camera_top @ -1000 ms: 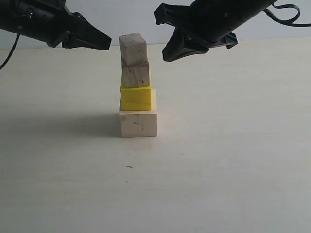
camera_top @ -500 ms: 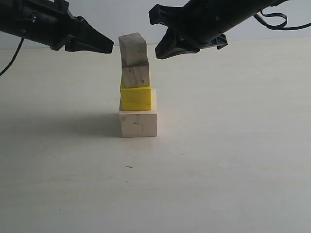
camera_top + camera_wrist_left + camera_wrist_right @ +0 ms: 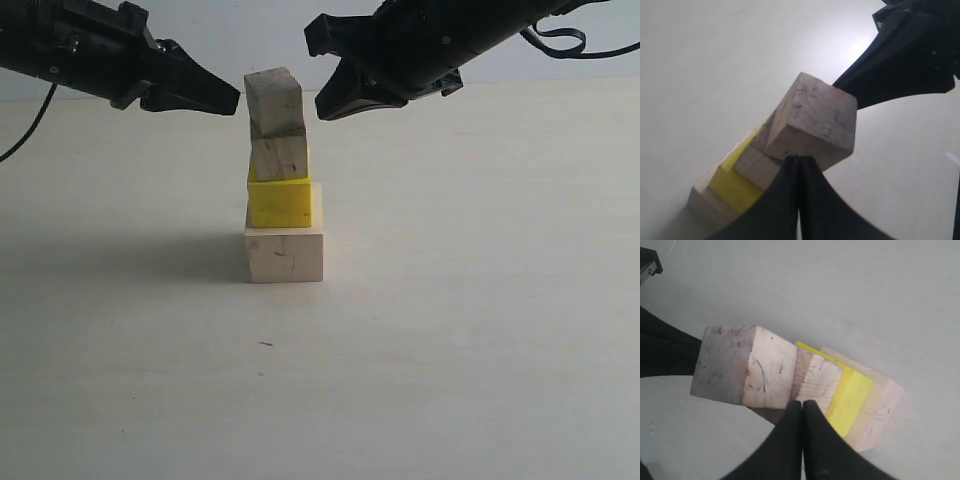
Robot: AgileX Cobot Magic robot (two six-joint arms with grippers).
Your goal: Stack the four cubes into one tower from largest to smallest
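The tower stands near the middle of the bench [image 3: 450, 300] as a single column of four cubes. The large pale wooden cube [image 3: 285, 256] rests on the bench surface. The yellow cube [image 3: 280, 203] sits on it. The lower small wooden cube [image 3: 280, 157] sits on the yellow cube, and the top small wooden cube [image 3: 274, 100] sits on that, turned out of line with the cubes below. The left hand [image 3: 232, 100] hangs at the level of the top cube, just beside its left face; contact cannot be confirmed. Its fingers are pressed together and pinch nothing. The right hand [image 3: 326, 108] hangs near the right face of the same cube, with a small gap showing. Its fingers are likewise pressed together and carry nothing.
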